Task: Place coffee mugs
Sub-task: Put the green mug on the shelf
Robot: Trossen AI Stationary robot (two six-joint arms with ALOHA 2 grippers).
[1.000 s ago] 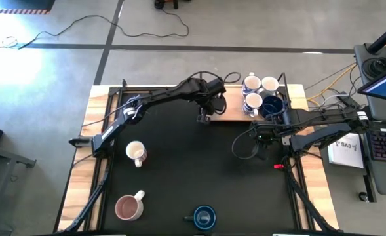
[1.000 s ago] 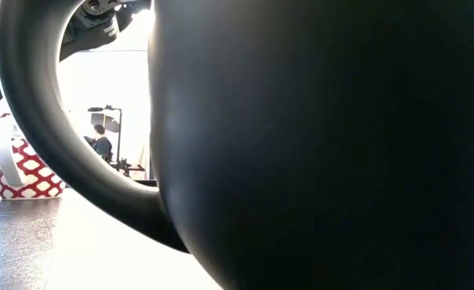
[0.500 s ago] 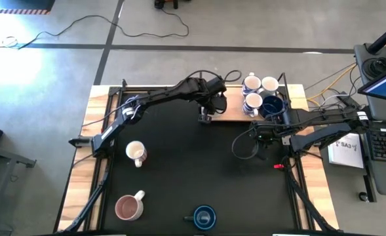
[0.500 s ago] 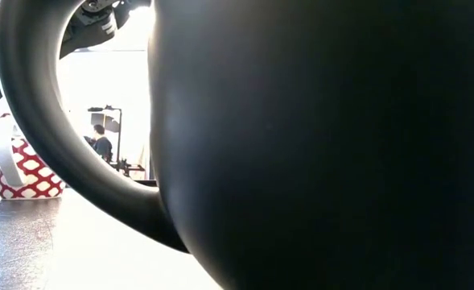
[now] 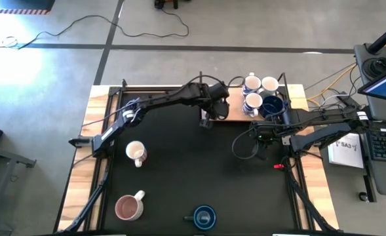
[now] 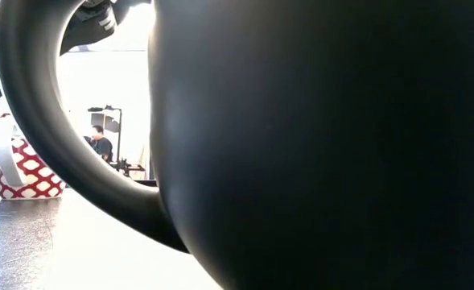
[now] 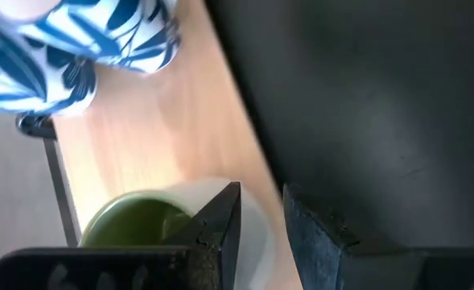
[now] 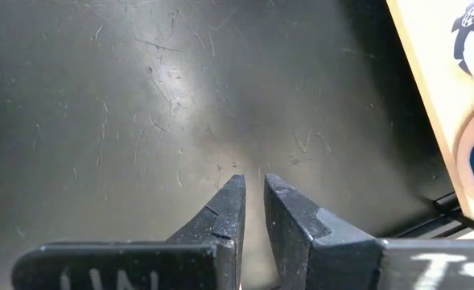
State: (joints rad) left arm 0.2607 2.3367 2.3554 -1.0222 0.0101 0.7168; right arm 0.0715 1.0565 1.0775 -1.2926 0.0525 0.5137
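My left gripper [image 5: 208,118] reaches to the wooden board [image 5: 235,115] at the far middle. It is shut on a white mug with a green inside [image 7: 132,219]. Three white or blue-patterned mugs [image 5: 251,84] and a dark blue one [image 5: 273,105] stand on the board's right part. On the black mat stand a white mug [image 5: 135,153], a pink mug [image 5: 128,207] and a dark blue mug [image 5: 204,216]. My right gripper [image 8: 253,193] hangs shut over bare mat at the right, holding nothing. My left gripper holds the green-inside mug by its side below the rim [image 7: 257,229], both fingers outside the mug. The fingers come slanting down from above. The mug is over the board's near edge; whether its base rests there does not show.
The dark blue mug at the mat's near edge fills the low view [image 6: 317,145], its handle [image 6: 27,121] to the left; a red-and-white patterned mug [image 6: 27,169] shows beyond it. A blue-patterned mug [image 7: 76,48] stands close ahead of my left gripper. Cables lie by the right arm.
My left gripper has shifted a little toward the table's right edge along the board, nearer the group of mugs, with the green-inside mug still between its fingers. My right arm has kept still.
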